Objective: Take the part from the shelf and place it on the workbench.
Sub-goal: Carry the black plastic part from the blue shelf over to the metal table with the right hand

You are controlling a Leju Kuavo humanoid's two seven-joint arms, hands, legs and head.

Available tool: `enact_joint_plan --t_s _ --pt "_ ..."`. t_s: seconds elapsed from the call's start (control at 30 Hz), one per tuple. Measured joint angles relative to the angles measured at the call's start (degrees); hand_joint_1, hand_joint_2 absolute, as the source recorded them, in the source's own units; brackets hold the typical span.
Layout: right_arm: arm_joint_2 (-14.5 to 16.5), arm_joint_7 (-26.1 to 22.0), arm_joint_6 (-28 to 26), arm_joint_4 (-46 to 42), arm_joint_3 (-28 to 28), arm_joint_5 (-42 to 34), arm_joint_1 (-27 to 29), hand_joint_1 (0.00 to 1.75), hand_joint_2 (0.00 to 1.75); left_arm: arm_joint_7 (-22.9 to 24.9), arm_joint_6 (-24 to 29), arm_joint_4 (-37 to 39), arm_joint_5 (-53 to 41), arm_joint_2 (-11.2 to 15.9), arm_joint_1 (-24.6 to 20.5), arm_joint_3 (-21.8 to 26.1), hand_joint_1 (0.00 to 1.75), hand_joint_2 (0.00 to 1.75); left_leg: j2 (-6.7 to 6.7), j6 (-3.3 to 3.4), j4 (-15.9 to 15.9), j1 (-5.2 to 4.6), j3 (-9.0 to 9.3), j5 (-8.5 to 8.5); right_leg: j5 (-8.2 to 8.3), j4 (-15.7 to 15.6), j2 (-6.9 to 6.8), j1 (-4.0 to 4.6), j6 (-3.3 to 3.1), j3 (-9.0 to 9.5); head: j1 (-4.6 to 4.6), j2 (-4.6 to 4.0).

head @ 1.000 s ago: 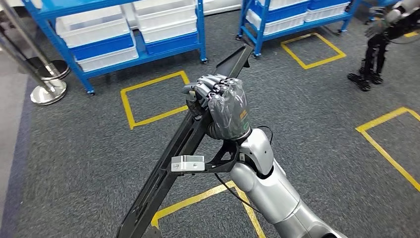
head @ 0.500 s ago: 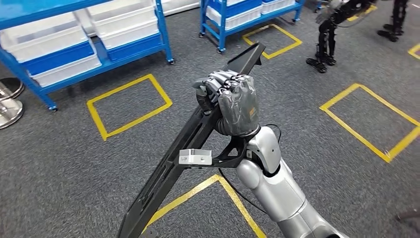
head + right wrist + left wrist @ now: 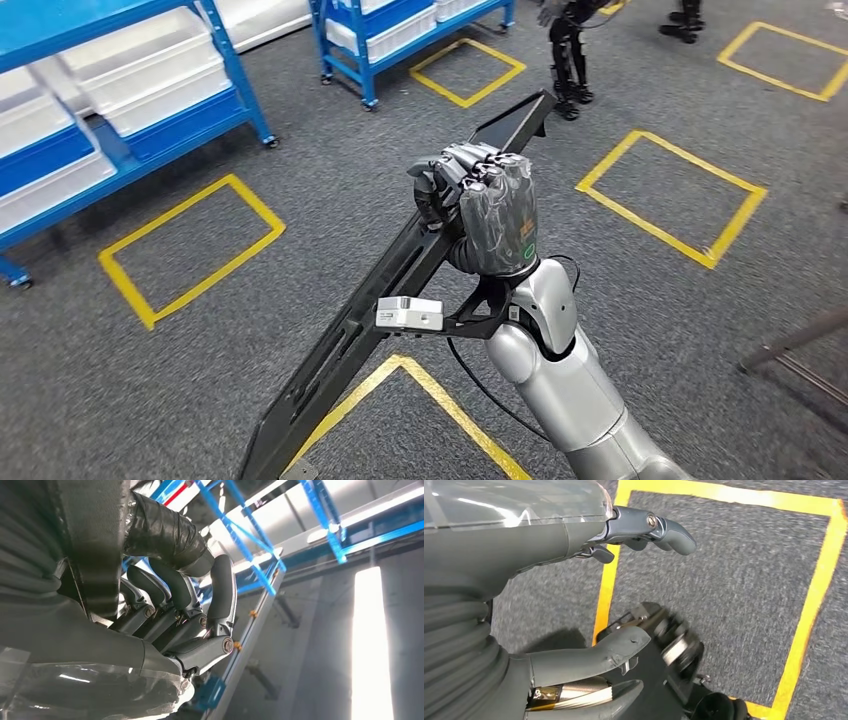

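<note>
— Hands first: what were ours doing?

— We gripped the part (image 3: 400, 280), a long black flat bar, in our right hand (image 3: 480, 205), the fingers wrapped tight around its upper stretch. The bar slanted from low near our body up and away over the grey carpet (image 3: 150, 400). Our left hand (image 3: 574, 605) hung low over the carpet with its fingers spread apart and nothing between them.

— Where was the part against the rest of the room?

— We held it in the air above yellow tape outlines (image 3: 190, 250) on the floor. Blue shelves (image 3: 130, 90) with white bins stood well apart from it, further off on our left. Beyond the bar's far tip we saw the dark legs of another robot (image 3: 570, 50).
</note>
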Motion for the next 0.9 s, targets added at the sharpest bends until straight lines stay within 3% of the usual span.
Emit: enact_joint_plan --t_s 0.07,0.1,0.17,0.23,0.3,0.37,0.4,0.47,0.53,0.57,0.6,0.67,0.73,0.8,0.87,0.9 --pt "-0.02 -0.03 -0.09 -0.01 -0.02 -0.03 0.04 1.75 1.75 0.26 0.1 0.0 -0.38 0.2 0.1 0.03 0.0 1.75 -2.31 0.58 -4.3 -0.11 1.95 1.17 0.25 0.01 1.31 -0.25 0.44 -0.3 -0.01 0.0" --pt "-0.03 -0.04 -0.16 -0.01 -0.08 -0.07 0.08 1.75 1.75 0.45 0.1 0.0 -0.46 0.26 0.14 0.03 0.0 1.75 -2.46 0.72 -4.84 -0.19 2.23 1.05 0.49 -0.13 2.01 -0.44 0.83 -0.5 -0.02 0.0" --pt "-0.07 -0.05 -0.31 -0.02 -0.34 -0.16 0.17 1.75 1.75 0.75 0.08 0.0 -0.48 0.23 0.07 0.04 0.0 1.75 -0.99 0.91 -6.0 -0.16 2.67 1.6 0.92 -0.61 2.77 -0.57 1.64 -0.75 -0.03 0.0" --pt "-0.12 -0.06 -0.42 -0.09 -0.66 -0.24 0.12 1.75 1.75 0.81 0.1 0.0 -0.47 0.22 0.04 0.05 0.0 1.75 0.68 1.24 -7.5 0.09 3.22 2.44 -0.33 0.81 0.21 -0.29 2.21 -1.62 0.08 0.0" --pt "-0.15 -0.07 -0.5 -0.14 -0.78 -0.33 0.07 1.75 1.75 0.9 0.15 0.01 -0.46 0.24 0.18 0.09 0.0 1.75 2.4 1.54 -7.95 0.05 3.42 2.66 -3.66 6.28 -3.5 -0.33 2.63 -4.15 0.19 0.0" --pt "-0.23 -0.08 -0.51 -0.02 -0.81 -0.37 0.19 1.75 1.75 1.02 0.17 0.04 -0.46 0.25 0.46 0.17 0.0 1.75 4.33 1.64 -7.69 -0.02 3.35 2.44 -5.6 11.49 -4.99 -0.61 3.1 -6.41 0.2 0.0" --pt "-0.3 -0.09 -0.51 0.08 -0.84 -0.38 0.25 1.75 1.75 1.07 0.16 0.05 -0.47 0.24 0.53 0.23 0.0 1.75 5.24 1.56 -7.5 -0.02 3.3 2.29 -5.12 11.76 -5.44 -0.76 3.3 -6.37 0.2 0.0" --pt "-0.4 -0.11 -0.51 0.2 -0.88 -0.38 0.25 1.75 1.75 1.06 0.12 0.07 -0.49 0.2 0.51 0.31 0.0 1.75 6.84 1.2 -6.86 0.07 3.21 1.8 -2.17 6.89 -6.93 -1.0 3.55 -3.47 0.21 0.0" --pt "-0.43 -0.19 -0.54 0.22 -0.98 -0.38 0.19 1.75 1.75 0.96 0.1 0.07 -0.49 0.21 0.43 0.42 0.0 1.75 8.07 0.46 -6.03 -0.17 3.12 1.07 -0.52 1.56 -9.41 -0.66 3.1 -0.49 0.19 0.0" --pt "-0.43 -0.23 -0.56 0.24 -1.07 -0.39 0.17 1.75 1.75 0.89 0.12 0.07 -0.48 0.22 0.41 0.48 0.0 1.75 8.58 0.07 -5.72 -0.32 3.14 0.79 -0.46 0.36 -10.1 -0.46 2.7 0.07 0.18 0.0" --pt "-0.45 -0.26 -0.57 0.25 -1.17 -0.39 0.16 1.75 1.75 0.82 0.14 0.07 -0.48 0.24 0.37 0.54 0.0 1.75 9.08 -0.29 -5.6 -0.45 3.2 0.62 -0.68 0.28 -10.07 -0.23 2.21 -0.02 0.17 0.0" --pt "-0.49 -0.27 -0.6 0.27 -1.37 -0.39 0.11 1.75 1.75 0.72 0.16 0.05 -0.49 0.22 0.19 0.57 0.0 1.75 9.62 -0.93 -5.53 -0.27 3.47 0.29 -0.47 0.12 -8.64 -0.28 1.4 -0.2 0.17 0.0" --pt "-0.48 -0.27 -0.62 0.28 -1.46 -0.39 -0.05 1.75 1.75 0.65 0.18 0.05 -0.52 0.2 0.02 0.62 0.0 1.75 7.33 -1.42 -3.54 0.05 2.84 -1.55 -0.17 -0.14 -7.29 -0.47 0.66 -0.21 0.16 0.0" --pt "-0.4 -0.27 -0.62 0.33 -1.47 -0.39 -0.18 1.75 1.75 0.63 0.2 0.06 -0.65 0.19 0.12 0.74 0.0 1.75 4.27 -1.55 2.6 0.17 0.17 -5.1 0.02 -0.24 -5.85 -0.47 0.14 -0.26 0.15 0.0" --pt "-0.35 -0.27 -0.62 0.51 -1.48 -0.39 -0.2 1.75 1.75 0.64 0.22 0.07 -0.87 0.19 0.39 0.83 0.0 1.75 3.35 -1.44 9.01 0.12 -3.01 -7.29 0.12 -0.19 -4.13 -0.23 -0.11 -0.34 0.15 0.0" --pt "-0.36 -0.27 -0.62 0.63 -1.5 -0.39 -0.2 1.75 1.75 0.65 0.23 0.07 -0.94 0.19 0.47 0.85 0.0 1.75 3.17 -1.28 10.01 0.12 -3.69 -6.91 0.15 -0.15 -3.21 -0.1 -0.15 -0.35 0.15 0.0"
